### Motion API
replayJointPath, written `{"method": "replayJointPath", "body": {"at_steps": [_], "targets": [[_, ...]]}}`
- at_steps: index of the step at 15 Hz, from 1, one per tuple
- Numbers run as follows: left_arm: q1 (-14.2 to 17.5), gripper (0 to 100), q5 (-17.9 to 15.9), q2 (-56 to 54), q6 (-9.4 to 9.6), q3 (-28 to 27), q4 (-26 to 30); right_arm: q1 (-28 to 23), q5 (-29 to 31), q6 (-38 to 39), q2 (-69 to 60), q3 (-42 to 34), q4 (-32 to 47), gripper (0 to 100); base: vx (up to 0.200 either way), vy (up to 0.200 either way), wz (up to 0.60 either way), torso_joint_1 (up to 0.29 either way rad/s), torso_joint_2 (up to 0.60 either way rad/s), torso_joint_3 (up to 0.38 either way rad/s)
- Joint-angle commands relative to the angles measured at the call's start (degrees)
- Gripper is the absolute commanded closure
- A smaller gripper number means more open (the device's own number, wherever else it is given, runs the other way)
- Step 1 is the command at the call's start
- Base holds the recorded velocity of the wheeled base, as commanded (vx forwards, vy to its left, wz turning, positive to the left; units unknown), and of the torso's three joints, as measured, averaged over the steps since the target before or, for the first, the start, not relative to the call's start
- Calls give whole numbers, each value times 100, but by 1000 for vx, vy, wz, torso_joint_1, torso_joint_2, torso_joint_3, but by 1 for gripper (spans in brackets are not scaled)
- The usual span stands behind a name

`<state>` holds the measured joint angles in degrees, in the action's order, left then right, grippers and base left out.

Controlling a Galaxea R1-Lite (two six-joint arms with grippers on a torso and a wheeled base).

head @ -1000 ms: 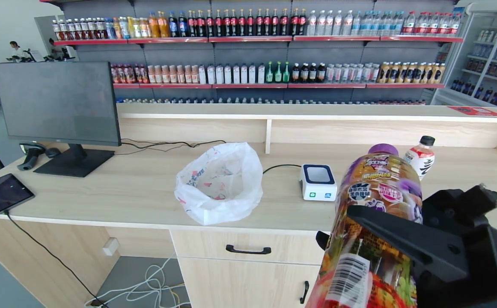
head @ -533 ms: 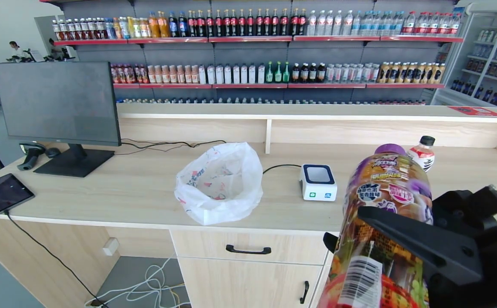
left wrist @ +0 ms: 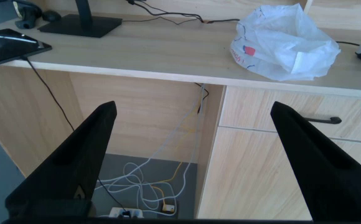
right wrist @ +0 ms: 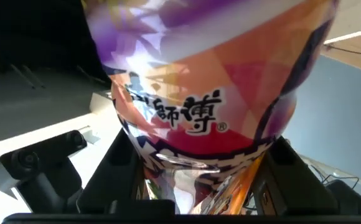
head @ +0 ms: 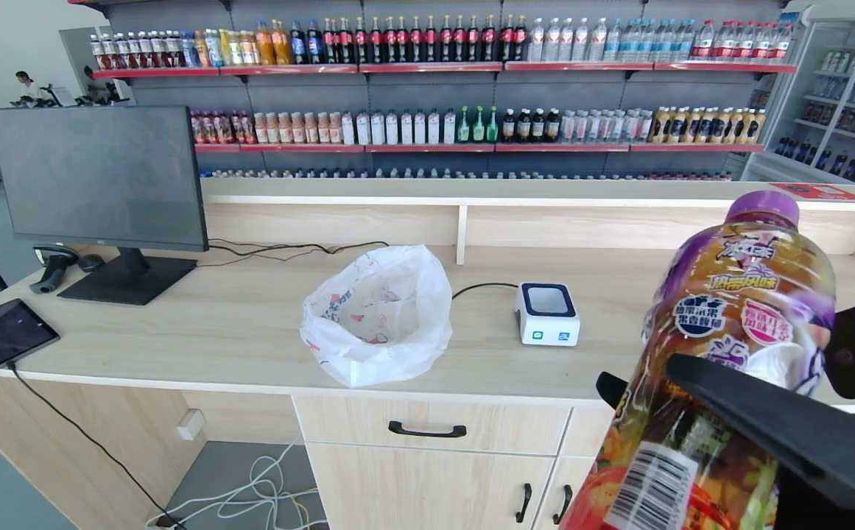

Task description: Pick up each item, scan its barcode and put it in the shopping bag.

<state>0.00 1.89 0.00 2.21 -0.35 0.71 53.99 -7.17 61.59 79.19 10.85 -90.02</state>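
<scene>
The right gripper (head: pixel 681 412) is clamped around the purple-capped juice bottle (head: pixel 747 294), held up at 4 o'clock, with the barcode scanner (head: pixel 547 313) toward its 10 o'clock. It looks full, fairly heavy and slick-labelled, so a mid-body hold seems wise. The left gripper (left wrist: pixel 193 112) gapes, empty.

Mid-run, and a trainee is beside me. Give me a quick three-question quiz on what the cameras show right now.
1. True or false: the right claw is shut on the purple-capped bottle.
2. What sits on the counter just to the right of the shopping bag? A) monitor B) white scanner C) tablet
3. Fill in: the left claw is ____.
Key: 1 true; 2 B; 3 open.
</scene>
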Motion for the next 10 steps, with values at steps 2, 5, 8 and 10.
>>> {"method": "replayJointPath", "body": {"at_steps": [2, 5, 8, 10], "targets": [[0, 0, 4, 0, -1, 0, 0, -917, 5, -982, 932, 5, 2, 100, 0, 0, 0, 0, 0, 0], [0, 0, 4, 0, -1, 0, 0, -1664, 5, -2089, 1635, 550, 2, 100, 0, 0, 0, 0, 0, 0], [0, 0, 4, 0, -1, 0, 0, -1778, 5, -2344, 1960, 1024, 2, 100, 0, 0, 0, 0, 0, 0], [0, 0, 4, 0, -1, 0, 0, -1796, 5, -2564, 2153, 1095, 2, 100, 0, 0, 0, 0, 0, 0]]}}
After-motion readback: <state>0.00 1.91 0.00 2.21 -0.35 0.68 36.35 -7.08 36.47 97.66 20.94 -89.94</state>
